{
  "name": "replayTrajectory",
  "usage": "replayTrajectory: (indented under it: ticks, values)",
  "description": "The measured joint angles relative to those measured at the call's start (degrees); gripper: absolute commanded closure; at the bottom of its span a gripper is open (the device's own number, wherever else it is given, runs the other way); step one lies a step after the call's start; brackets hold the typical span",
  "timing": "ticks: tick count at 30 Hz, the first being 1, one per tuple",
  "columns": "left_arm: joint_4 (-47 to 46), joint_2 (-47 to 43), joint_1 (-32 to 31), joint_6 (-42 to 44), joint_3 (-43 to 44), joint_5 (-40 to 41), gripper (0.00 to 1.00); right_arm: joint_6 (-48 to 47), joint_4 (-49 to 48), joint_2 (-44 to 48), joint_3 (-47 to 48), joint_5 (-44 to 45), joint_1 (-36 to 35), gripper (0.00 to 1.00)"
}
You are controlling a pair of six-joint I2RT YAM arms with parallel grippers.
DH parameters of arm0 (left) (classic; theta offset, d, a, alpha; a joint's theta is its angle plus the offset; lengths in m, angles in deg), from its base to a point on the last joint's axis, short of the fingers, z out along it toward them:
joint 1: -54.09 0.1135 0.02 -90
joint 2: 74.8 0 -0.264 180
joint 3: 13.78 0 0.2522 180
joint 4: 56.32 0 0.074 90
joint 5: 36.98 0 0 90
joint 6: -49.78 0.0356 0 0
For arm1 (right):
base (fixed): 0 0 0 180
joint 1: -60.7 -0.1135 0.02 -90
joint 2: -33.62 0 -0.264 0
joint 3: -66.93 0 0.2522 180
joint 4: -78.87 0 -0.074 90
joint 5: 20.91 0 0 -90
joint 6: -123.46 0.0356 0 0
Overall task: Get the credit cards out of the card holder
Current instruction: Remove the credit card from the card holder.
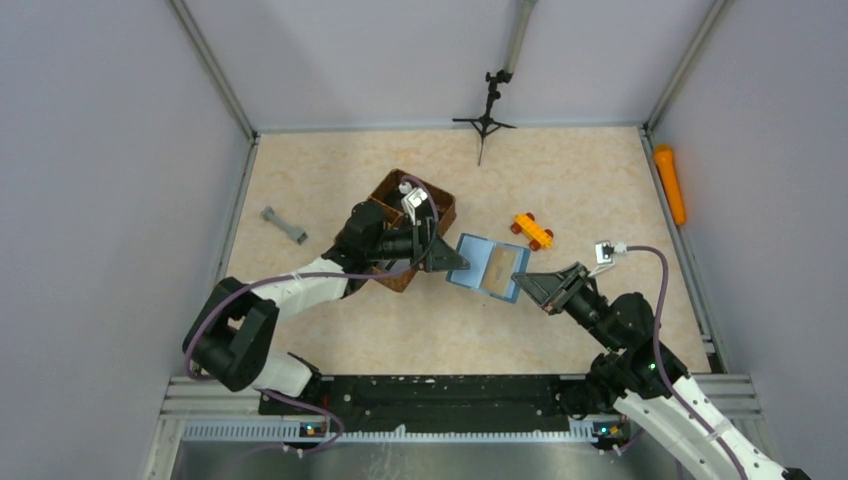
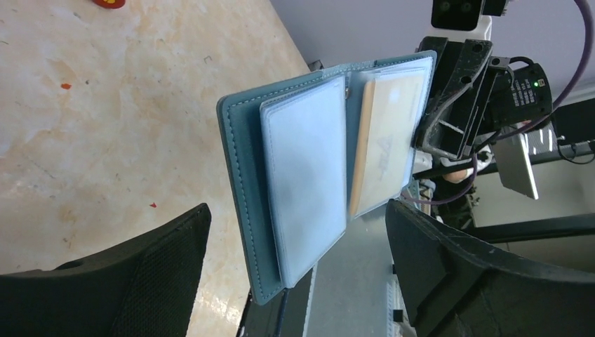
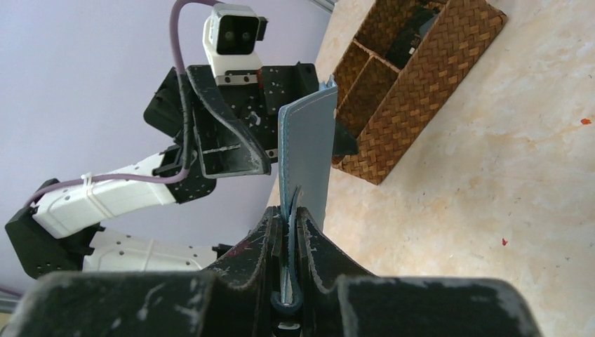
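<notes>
The teal-blue card holder (image 1: 490,267) hangs spread open above the table, with my right gripper (image 1: 530,283) shut on its right edge. In the right wrist view its leather (image 3: 307,154) runs edge-on between the pressed-together fingers of the right gripper (image 3: 289,210). The left wrist view faces its light blue inside (image 2: 302,175). A tan credit card (image 2: 382,147) sits in the pocket nearer the right gripper, and pale sleeves cover the other half. My left gripper (image 2: 298,210) is open, its fingers standing either side of the holder's lower end without touching it. From above, the left gripper (image 1: 455,262) is at the holder's left edge.
The brown woven divided basket (image 1: 395,182) lies under the left arm, also in the right wrist view (image 3: 414,77). An orange toy car (image 1: 532,230) sits behind the holder. A grey bar (image 1: 284,225) lies far left, an orange cylinder (image 1: 670,183) on the right rail, and a small tripod (image 1: 487,115) at the back.
</notes>
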Motion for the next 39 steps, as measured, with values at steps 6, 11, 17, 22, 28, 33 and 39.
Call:
replayTrajectory:
  ticks: [6,11,17,22,28,33,39]
  values:
    - [-9.4,4.7,-0.1,-7.1,0.0,-2.7,0.4,0.0,-3.3,-3.3,0.0,0.1,0.0,1.0]
    - [-11.5,4.6,-1.0,-9.3,0.1,-1.9,0.75,-0.4,-5.2,-7.1,0.0,0.9,0.0,0.99]
    - [-3.4,4.2,-1.4,-3.6,3.8,-0.3,1.0,-3.4,-6.4,-12.1,0.2,1.8,0.0,0.76]
    - [-0.9,4.3,-1.3,0.1,7.1,0.5,1.0,-8.2,-7.0,-20.1,4.0,1.9,0.0,0.79]
    - [1.5,5.6,-1.2,5.2,11.1,4.0,1.0,-16.7,-7.2,-31.3,12.3,1.2,0.0,0.78]
    - [2.8,5.7,-1.0,9.8,11.0,7.8,1.0,-24.0,-7.2,-37.9,17.0,1.0,0.1,0.73]
    - [2.4,5.7,-1.1,12.7,7.0,11.1,1.0,-29.6,-7.6,-42.0,18.3,-0.2,1.8,0.7]
